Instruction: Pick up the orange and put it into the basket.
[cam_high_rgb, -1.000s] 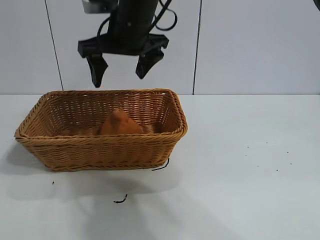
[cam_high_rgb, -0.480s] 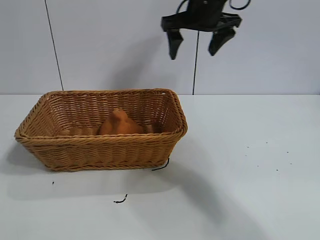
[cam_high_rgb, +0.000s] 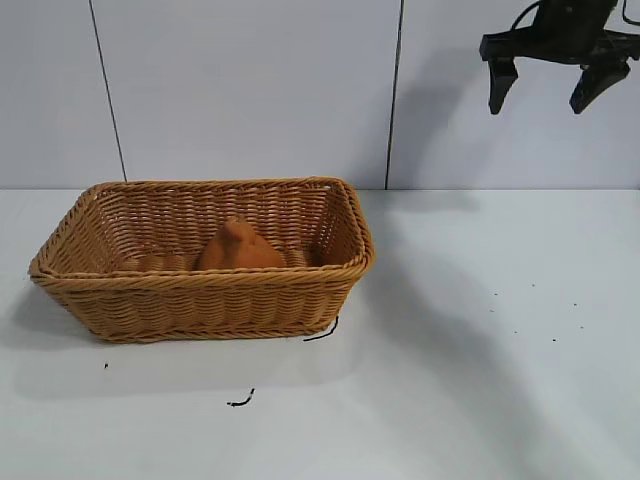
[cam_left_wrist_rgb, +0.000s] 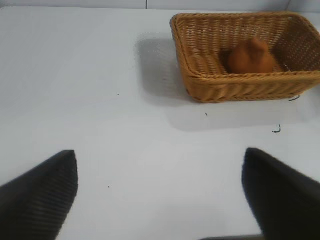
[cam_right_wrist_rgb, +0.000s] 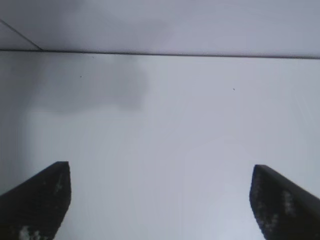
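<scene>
Inside the basket (cam_high_rgb: 330, 268), near its middle, the pointed orange-coloured item is seen resting on the woven floor. High above the table (cam_high_rgb: 480, 350), well off to the basket's right, the right gripper (cam_high_rgb: 545, 90) is held spread and empty. The left gripper (cam_left_wrist_rgb: 160, 190) is likewise parted, holding nothing.

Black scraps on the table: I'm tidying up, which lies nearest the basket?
The curved scrap at the basket's front right corner; the other scrap lies apart, nearer the camera.
</scene>
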